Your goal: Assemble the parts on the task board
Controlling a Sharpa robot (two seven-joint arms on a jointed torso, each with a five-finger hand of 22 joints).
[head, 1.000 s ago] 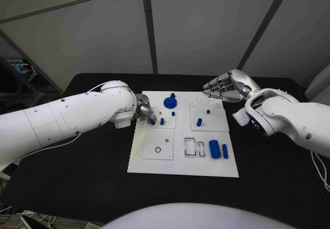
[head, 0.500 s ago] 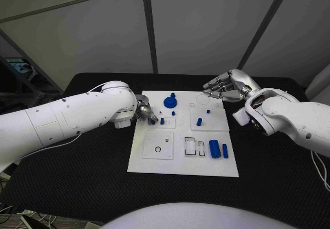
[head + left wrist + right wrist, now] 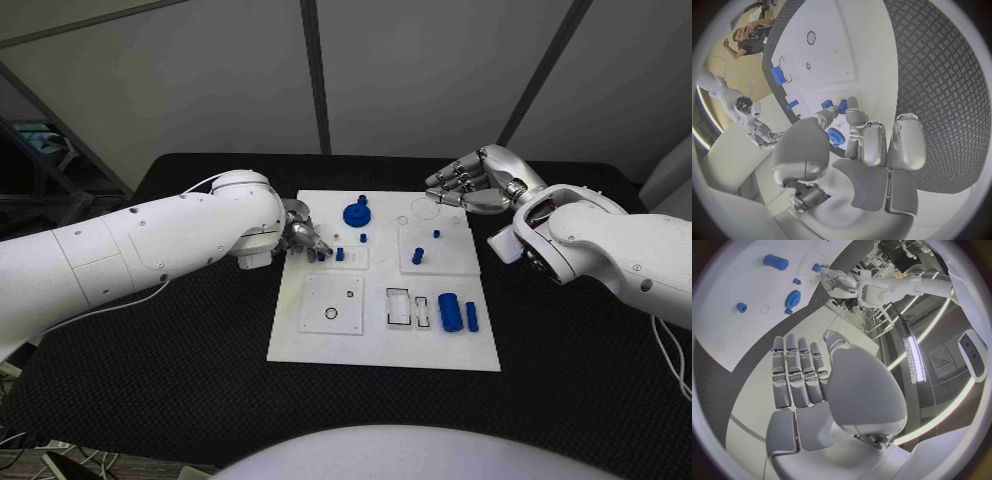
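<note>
One white task board on black table

Left hand slightly nearer the robot.

Even, cool light throughout; no hard shadows.
Ceiling strip lights glare at the right wrist view's right side; both wrist views bend strongly at their rims, inside dark frames.

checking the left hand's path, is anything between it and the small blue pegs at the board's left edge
Nothing visible. The left hand sits at the task board's left edge with its fingertips right at the two small blue pegs; whether it touches them is unclear.
</note>
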